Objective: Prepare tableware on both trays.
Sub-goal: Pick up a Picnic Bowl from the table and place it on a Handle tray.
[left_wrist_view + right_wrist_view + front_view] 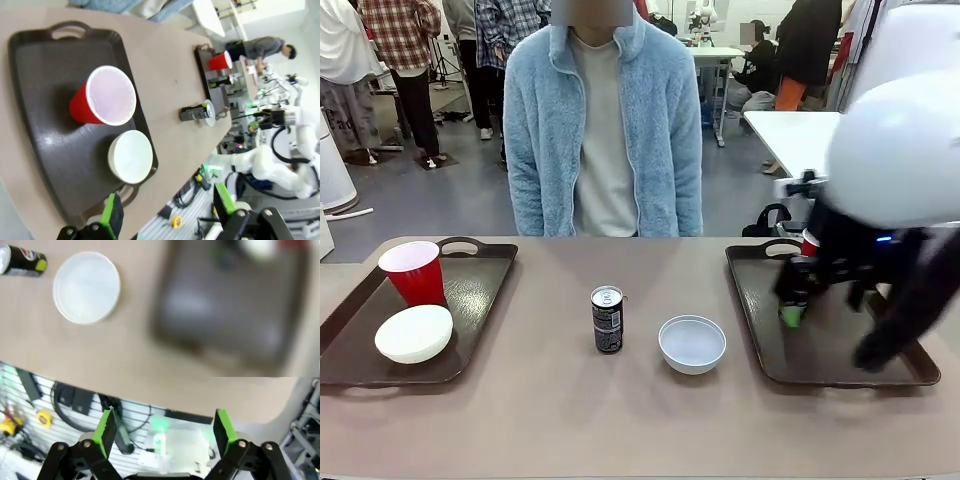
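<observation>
Cups [413, 272], bowls [692, 343], trays [470, 290] — pairs; two cans [607, 320]

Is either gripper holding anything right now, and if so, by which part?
Nothing is held. The left gripper and the right gripper both stand open with nothing between their fingers.

Open tabletop [520, 430] along near edge; can [607, 320] and bowl [692, 344] side by side mid-table

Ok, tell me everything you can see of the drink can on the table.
The drink can is slim and dark, metal by its look, with a silver top and pale print on its side. It stands upright on the bare table between the left tray and the right tray, beside the white bowl with a gap between them. Only the table touches it.
</observation>
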Tool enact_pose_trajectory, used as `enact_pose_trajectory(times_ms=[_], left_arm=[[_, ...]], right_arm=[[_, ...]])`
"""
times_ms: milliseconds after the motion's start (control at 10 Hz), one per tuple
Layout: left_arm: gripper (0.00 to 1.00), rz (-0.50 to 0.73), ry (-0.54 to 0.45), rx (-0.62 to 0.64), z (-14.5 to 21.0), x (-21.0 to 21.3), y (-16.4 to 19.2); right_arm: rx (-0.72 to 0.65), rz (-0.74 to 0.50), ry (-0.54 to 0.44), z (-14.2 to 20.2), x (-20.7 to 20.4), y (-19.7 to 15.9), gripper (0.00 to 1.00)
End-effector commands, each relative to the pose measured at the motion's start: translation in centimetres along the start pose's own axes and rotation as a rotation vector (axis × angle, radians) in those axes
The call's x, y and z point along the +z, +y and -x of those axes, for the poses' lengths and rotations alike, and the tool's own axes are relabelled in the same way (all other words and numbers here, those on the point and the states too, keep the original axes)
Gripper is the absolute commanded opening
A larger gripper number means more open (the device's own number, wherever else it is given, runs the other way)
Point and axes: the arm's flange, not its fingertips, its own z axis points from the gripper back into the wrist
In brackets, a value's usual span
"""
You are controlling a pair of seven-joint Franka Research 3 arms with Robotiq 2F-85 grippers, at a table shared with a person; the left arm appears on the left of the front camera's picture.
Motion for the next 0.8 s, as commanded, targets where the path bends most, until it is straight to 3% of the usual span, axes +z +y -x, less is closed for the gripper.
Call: enact_pose_trajectory(times_ms=[0,400,500,700], left_arm=[[0.95,-0.005,-0.014,0.009,0.2,-0.1,-0.2],[0.95,-0.005,-0.014,0.009,0.2,-0.1,-0.2],[0.95,-0.005,-0.014,0.009,0.2,-0.1,-0.2],[0.95,-0.005,-0.014,0.009,0.2,-0.1,-0.2]], right_arm=[[-0.079,0.028,-0.007,-4.7,-1.2,3.8,1.00],[-0.198,-0.008,-0.050,-8.9,-5.5,7.7,1.00],[-0.128,-0.022,-0.030,-6.9,-4.1,7.0,1.00],[-0.128,-0.022,-0.030,-6.9,-4.1,7.0,1.00]])
